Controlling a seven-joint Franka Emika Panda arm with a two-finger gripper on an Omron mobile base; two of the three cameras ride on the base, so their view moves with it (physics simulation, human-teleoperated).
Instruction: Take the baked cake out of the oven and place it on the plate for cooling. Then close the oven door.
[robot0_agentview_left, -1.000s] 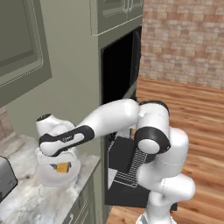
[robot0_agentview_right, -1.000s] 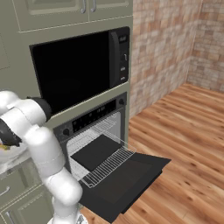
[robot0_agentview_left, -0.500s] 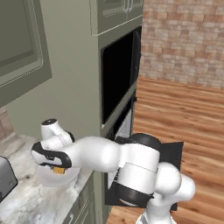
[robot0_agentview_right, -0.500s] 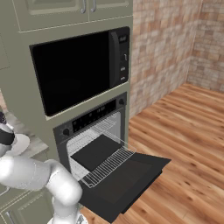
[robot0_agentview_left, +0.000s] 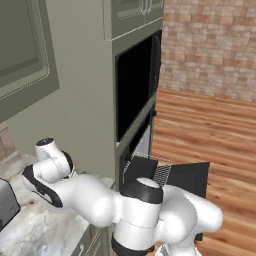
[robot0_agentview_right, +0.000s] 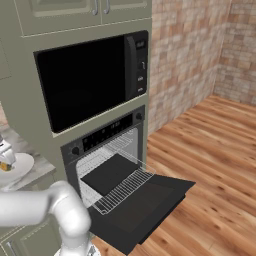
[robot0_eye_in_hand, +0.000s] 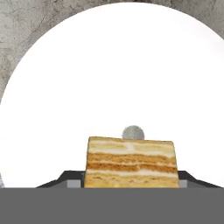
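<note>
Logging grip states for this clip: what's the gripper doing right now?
Gripper: shut on the cake, holding it just over the plate.

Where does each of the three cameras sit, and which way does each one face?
Left base view: behind the arm's left, facing the wall oven; the arm crosses below.
Right base view: behind its right, facing the open oven door; arm at lower left, plate at left.
Hand view: on the hand, looking down at the cake between the tool over the plate.
</note>
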